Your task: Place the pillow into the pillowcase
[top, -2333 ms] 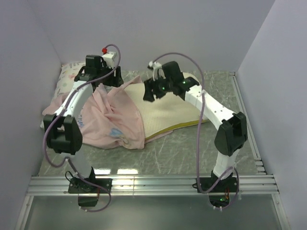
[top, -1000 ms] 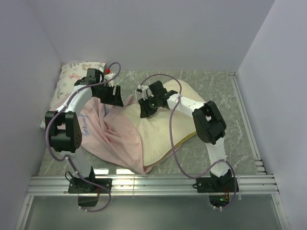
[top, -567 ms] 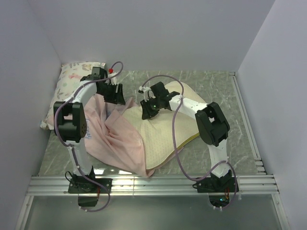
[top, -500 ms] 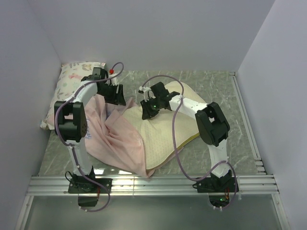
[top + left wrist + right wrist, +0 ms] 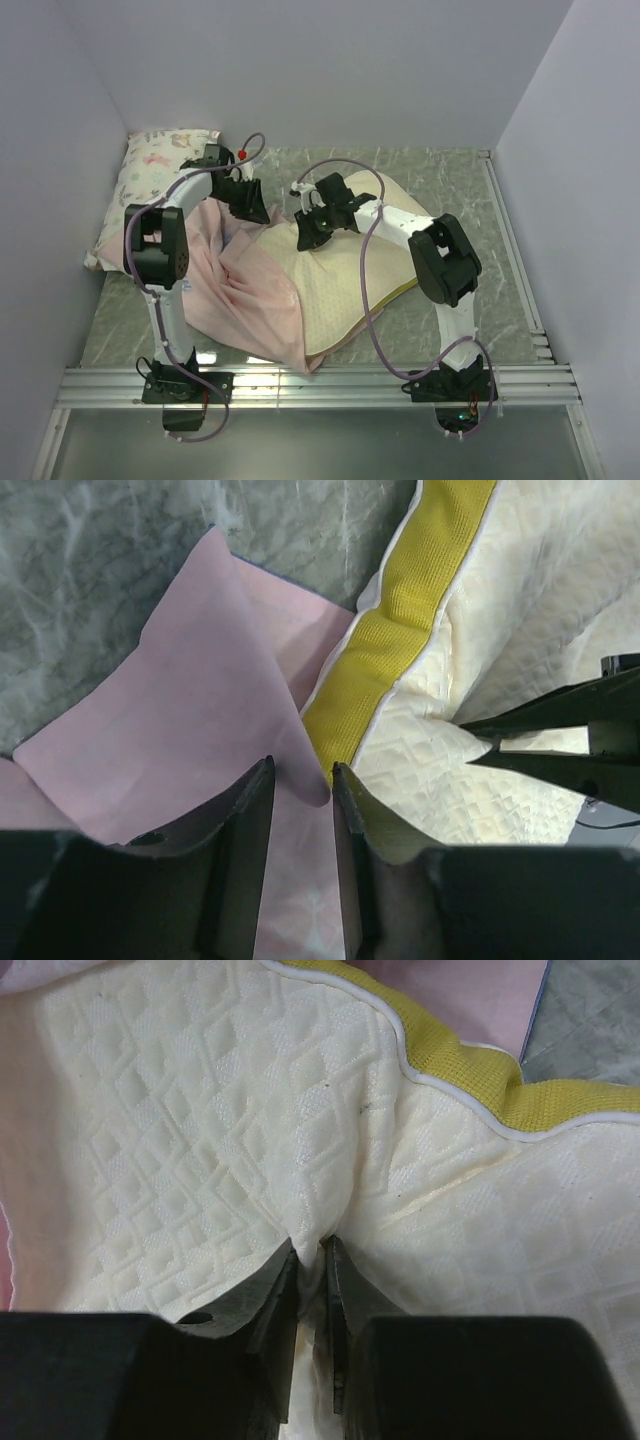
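The 2 fingers [image 5: 272,1300] of the right gripper [image 5: 310,1250] are pressed almost together, and a raised fold of cream quilted cover is pinched between them. That cover belongs to the pillow [image 5: 190,1130]. Its yellow band [image 5: 470,1070], edged in white piping, is seen curving just beyond the pinch.

The 2 fingers [image 5: 245,830] of the left gripper [image 5: 300,775] are held close together. A flap of the pink pillowcase [image 5: 190,700] runs between them and appears to be nipped, though the grip is not plainly seen. This flap touches the pillow's yellow band at its far left corner, with the grey marbled table [image 5: 120,570] beyond.

From above, the pillow [image 5: 350,270] is seen at the middle of the table. Its left part is covered by the rumpled pillowcase [image 5: 250,295] and its right part is bare. The left gripper [image 5: 247,203] is placed at the pillow's far left corner, and the right gripper [image 5: 308,238] is on its top, just to the right. A small printed pillow [image 5: 150,160] is set well to the left of the pillow, in the far corner.
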`<state>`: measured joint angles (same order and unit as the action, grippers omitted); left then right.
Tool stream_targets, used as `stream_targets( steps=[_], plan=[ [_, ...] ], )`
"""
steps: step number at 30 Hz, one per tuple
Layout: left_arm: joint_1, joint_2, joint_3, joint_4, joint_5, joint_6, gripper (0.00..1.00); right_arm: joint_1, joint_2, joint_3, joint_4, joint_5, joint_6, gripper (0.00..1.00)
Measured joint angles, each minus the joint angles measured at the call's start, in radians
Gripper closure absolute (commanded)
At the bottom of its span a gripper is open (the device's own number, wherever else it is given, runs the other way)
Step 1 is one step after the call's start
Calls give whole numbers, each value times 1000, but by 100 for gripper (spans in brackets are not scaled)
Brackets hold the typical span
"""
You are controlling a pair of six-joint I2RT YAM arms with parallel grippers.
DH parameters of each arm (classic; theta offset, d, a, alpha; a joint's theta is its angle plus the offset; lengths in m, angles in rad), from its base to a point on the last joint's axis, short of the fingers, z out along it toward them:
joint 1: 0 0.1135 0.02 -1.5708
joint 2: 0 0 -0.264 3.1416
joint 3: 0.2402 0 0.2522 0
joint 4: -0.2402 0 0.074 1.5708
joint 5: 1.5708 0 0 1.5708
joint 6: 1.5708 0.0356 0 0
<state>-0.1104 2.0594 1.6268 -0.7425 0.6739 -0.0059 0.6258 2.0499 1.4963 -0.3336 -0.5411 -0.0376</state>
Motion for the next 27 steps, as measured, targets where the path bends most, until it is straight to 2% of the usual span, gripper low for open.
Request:
stream_targets(
  steps=[3,4,9,18,19,20,21,22,23,25,27],
  plan=[
    [-8,23,21,0,9,-16,70,0,-5,-6,3,-1,0,100],
    [-11,30,27,0,11,-19,76,0,-7,-9,4,-2,0,100],
    [-23,36,42,-3,10,-36,98,0,-10,-14,5,-3,0,100],
    [-29,79,130,3,22,-52,100,0,-31,-41,10,-17,3,100],
    [-31,91,156,0,21,-60,93,0,-32,-43,10,-18,3,100],
    [-34,109,194,-12,18,-62,81,0,-35,-45,8,-20,3,100],
    [-36,127,233,-23,12,-60,66,0,-35,-45,7,-22,4,100],
    [-37,136,259,-29,2,-51,43,0,-37,-46,6,-22,5,100],
    [-37,139,274,-36,-15,-40,37,0,-37,-46,7,-22,6,100],
    [-34,128,273,-58,-40,-26,30,0,-37,-46,7,-23,8,100],
    [-25,104,237,-71,-79,-2,29,0,-37,-46,7,-24,11,100]
  ],
)
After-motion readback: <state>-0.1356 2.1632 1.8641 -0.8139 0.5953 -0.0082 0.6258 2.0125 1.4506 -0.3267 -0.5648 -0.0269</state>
